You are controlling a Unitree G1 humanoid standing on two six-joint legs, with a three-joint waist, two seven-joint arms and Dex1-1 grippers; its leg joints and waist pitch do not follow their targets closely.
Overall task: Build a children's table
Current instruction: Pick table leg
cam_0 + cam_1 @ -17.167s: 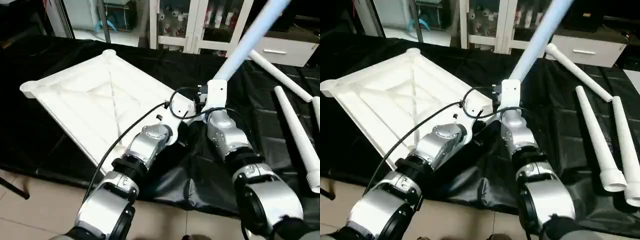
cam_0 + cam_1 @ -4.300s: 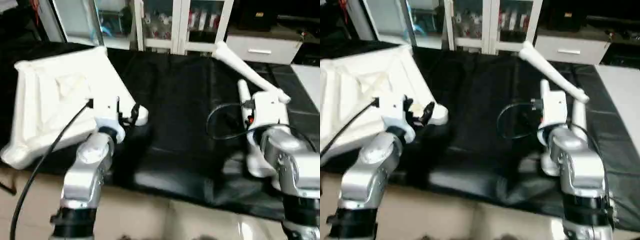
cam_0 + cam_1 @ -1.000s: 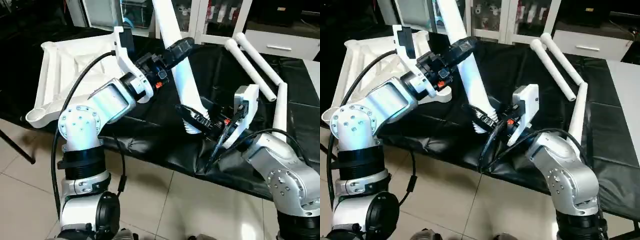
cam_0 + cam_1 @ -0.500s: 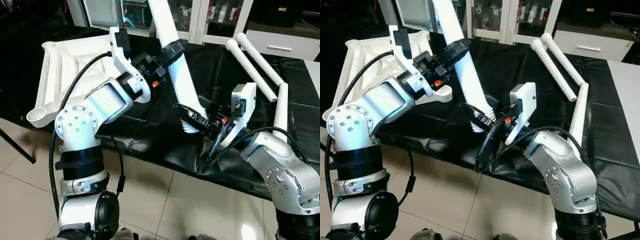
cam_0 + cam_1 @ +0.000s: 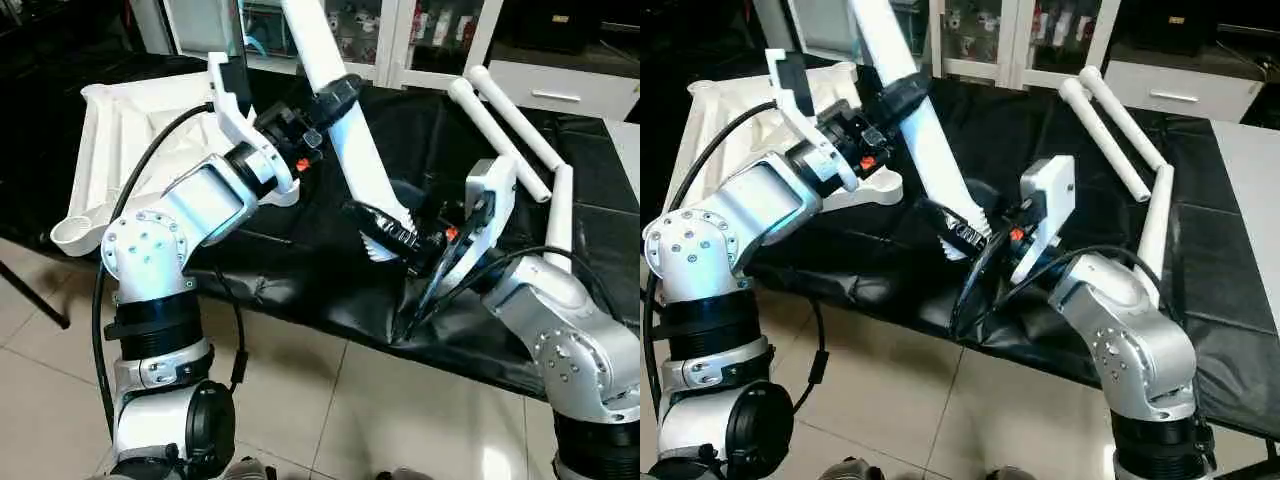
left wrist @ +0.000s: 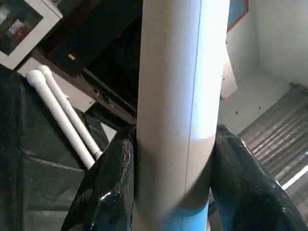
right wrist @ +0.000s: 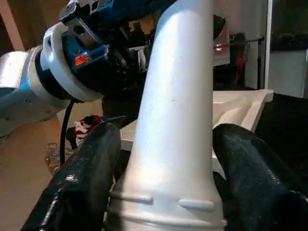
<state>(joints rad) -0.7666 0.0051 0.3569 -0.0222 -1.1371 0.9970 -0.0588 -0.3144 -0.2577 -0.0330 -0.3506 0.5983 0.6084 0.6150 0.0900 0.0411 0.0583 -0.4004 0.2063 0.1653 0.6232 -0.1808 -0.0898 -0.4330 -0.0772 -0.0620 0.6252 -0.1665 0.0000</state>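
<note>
- Presently, held leg: a white tapered tube, slanting from the upper middle of the left eye frame down to the centre, its ribbed thick end low. Judged to be mid-handover between the arms, or being steadied for fitting.
- Left claw: clenched around the leg's shaft; in the left wrist view the tube sits tight between both black fingers, touching each.
- Right claw: at the leg's ribbed end; in the right wrist view its fingers press on either side of the flared end, so still gripping.
- Tabletop: white, ribbed underside up, on the black table at the upper left; one round corner socket overhangs the near edge. Upside down so that the sockets can take legs, by my reading.
- Spare legs: a pair lying side by side at the upper right, one more just below them, well apart from the tabletop.
- View differences: the eye views give the whole layout; the wrist views alone settle finger contact on the tube.
</note>
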